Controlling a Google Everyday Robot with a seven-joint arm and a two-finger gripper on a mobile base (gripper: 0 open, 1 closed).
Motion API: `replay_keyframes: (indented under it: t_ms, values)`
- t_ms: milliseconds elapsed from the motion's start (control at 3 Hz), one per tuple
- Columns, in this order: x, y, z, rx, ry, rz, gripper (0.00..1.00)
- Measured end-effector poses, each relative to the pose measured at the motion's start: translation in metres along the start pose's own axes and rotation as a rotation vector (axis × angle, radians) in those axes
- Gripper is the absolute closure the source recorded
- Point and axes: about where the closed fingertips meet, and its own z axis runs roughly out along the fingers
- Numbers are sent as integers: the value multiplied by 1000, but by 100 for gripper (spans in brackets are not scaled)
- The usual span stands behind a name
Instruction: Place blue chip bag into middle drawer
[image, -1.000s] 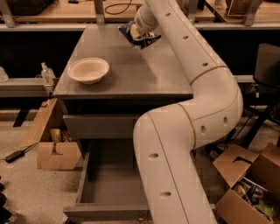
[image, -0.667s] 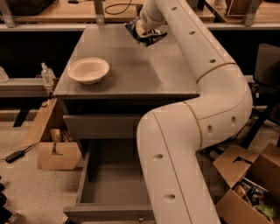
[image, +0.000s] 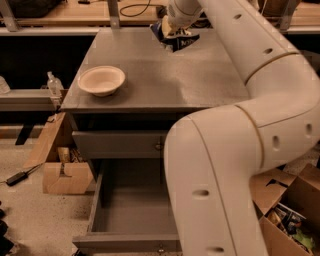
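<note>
Where the arm (image: 225, 170) reaches to the far edge of the tabletop (image: 165, 85), you find the claw (image: 176, 30) pointing down. The claw is closed on the blue chip bag (image: 180, 42), which hangs crumpled just below it, over the far middle of the tabletop. You cannot tell whether the bag touches the surface. Note the beige bowl (image: 101, 80) on the left side of the tabletop, well apart from the bag. Below the tabletop, the upper drawer front (image: 117, 144) is closed. Beneath it, the middle drawer (image: 125, 243) stands pulled out toward you, its right part hidden behind the arm.
</note>
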Motion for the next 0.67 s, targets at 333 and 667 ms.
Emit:
replay_keyframes:
  t_ms: [333, 667]
  values:
    - [28, 19, -71, -58, 41, 98, 100]
    - [47, 18, -141, -98, -48, 237, 100]
